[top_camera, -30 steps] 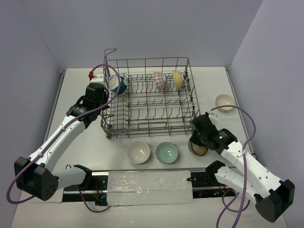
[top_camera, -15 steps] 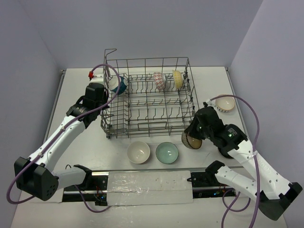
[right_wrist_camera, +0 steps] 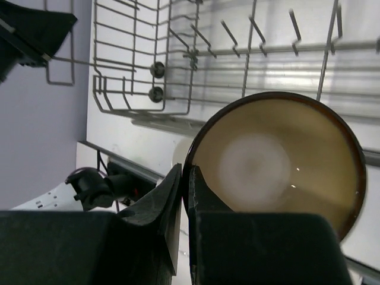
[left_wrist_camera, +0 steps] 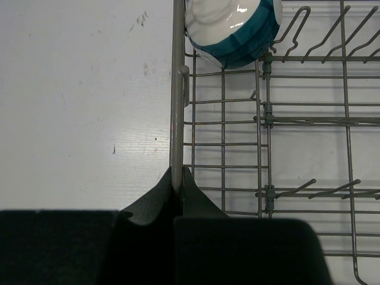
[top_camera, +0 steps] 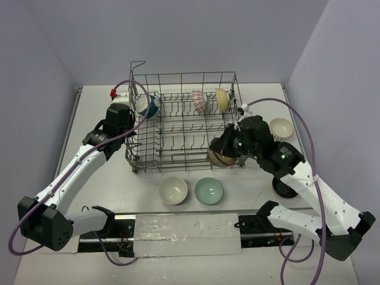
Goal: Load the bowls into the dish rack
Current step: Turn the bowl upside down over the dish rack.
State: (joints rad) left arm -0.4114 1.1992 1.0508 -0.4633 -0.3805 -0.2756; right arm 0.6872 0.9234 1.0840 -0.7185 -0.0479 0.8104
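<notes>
The grey wire dish rack [top_camera: 185, 122] stands mid-table. It holds a blue bowl [top_camera: 148, 105] at its back left, a red-patterned bowl [top_camera: 198, 101] and a cream bowl [top_camera: 222, 99] at the back. My right gripper [top_camera: 228, 148] is shut on the rim of a tan bowl with a dark rim [top_camera: 218, 158], held tilted at the rack's front right corner; it also shows in the right wrist view [right_wrist_camera: 276, 160]. My left gripper [left_wrist_camera: 178, 178] is shut on the rack's left top rail [left_wrist_camera: 177, 107]. A white bowl [top_camera: 173, 190], a pale green bowl [top_camera: 208, 190] and a cream bowl [top_camera: 281, 127] lie on the table.
A black bowl [top_camera: 285, 188] lies on the table under my right forearm. A black rail with silver tape [top_camera: 184, 228] runs along the near edge. Purple cables trail from both arms. Grey walls close in the left, back and right.
My right gripper has lifted the tan bowl from the table at the right and carried it up and left to the rack's front right corner. The left arm has not moved.
</notes>
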